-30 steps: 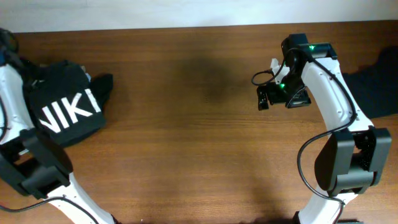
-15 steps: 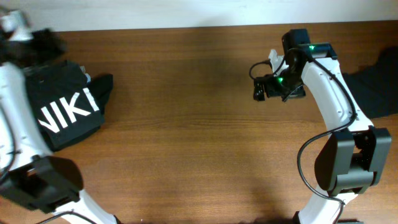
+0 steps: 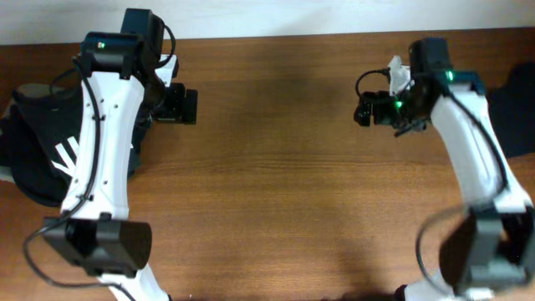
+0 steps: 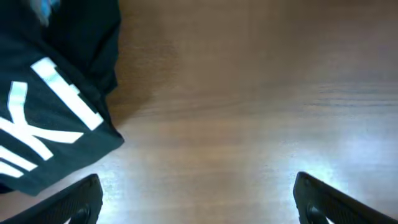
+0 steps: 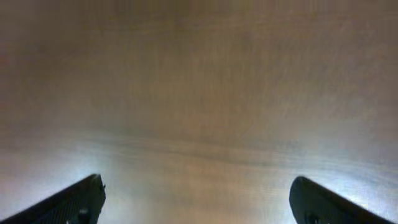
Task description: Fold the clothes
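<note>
A folded black T-shirt with white block letters [image 3: 38,159] lies at the table's far left, partly hidden under my left arm. It also shows at the upper left of the left wrist view [image 4: 50,112]. My left gripper [image 3: 185,106] is open and empty, just right of the shirt above bare wood [image 4: 199,199]. Another dark garment [image 3: 514,104] lies at the right edge, partly hidden by my right arm. My right gripper [image 3: 365,111] is open and empty over bare wood [image 5: 196,199], left of that garment.
The brown wooden table [image 3: 267,192] spans the view. A pale wall runs along its far edge [image 3: 267,17].
My left arm has swung from the far left edge to the right, still partly over the folded shirt, its gripper now past the shirt's right side. My right gripper has shifted slightly toward the table's far edge.
</note>
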You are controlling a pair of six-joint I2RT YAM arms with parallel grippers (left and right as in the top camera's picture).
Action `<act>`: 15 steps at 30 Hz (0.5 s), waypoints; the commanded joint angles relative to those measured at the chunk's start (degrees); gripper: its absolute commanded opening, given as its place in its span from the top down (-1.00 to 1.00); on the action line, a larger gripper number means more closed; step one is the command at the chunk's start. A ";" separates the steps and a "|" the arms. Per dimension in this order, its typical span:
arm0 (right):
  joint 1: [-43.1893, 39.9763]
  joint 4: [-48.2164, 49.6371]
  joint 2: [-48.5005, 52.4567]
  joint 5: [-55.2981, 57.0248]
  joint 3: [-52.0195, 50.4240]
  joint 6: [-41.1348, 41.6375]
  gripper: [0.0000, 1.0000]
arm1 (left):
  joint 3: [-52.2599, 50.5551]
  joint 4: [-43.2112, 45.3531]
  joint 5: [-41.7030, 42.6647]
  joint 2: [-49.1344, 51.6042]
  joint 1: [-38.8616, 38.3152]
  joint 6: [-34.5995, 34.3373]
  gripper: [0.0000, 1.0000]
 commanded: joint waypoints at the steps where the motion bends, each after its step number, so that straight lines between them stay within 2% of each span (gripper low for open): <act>1: 0.00 12.09 -17.73 2.78 -17.79 2.82 -0.97 | -11.69 7.13 -0.85 -13.51 0.11 0.76 -0.96; 4: -0.02 22.14 -36.39 9.05 -33.75 2.82 -0.97 | -37.35 23.93 0.20 -32.37 0.11 3.17 -0.96; 5: -0.02 23.12 -42.03 11.50 -37.24 2.78 -0.97 | -46.84 30.88 1.09 -39.85 0.11 3.72 -0.98; 8: -0.02 21.73 -51.01 13.62 -41.42 2.75 -0.97 | -64.48 43.65 0.92 -55.28 0.11 3.72 -0.98; 11: -0.02 19.71 -53.16 13.62 -41.46 2.75 -0.98 | -73.35 46.58 1.07 -64.04 0.11 3.72 -0.99; 15: -0.02 19.67 -50.45 13.62 -41.46 2.75 -0.97 | -75.36 39.15 1.07 -66.49 0.11 3.72 -0.98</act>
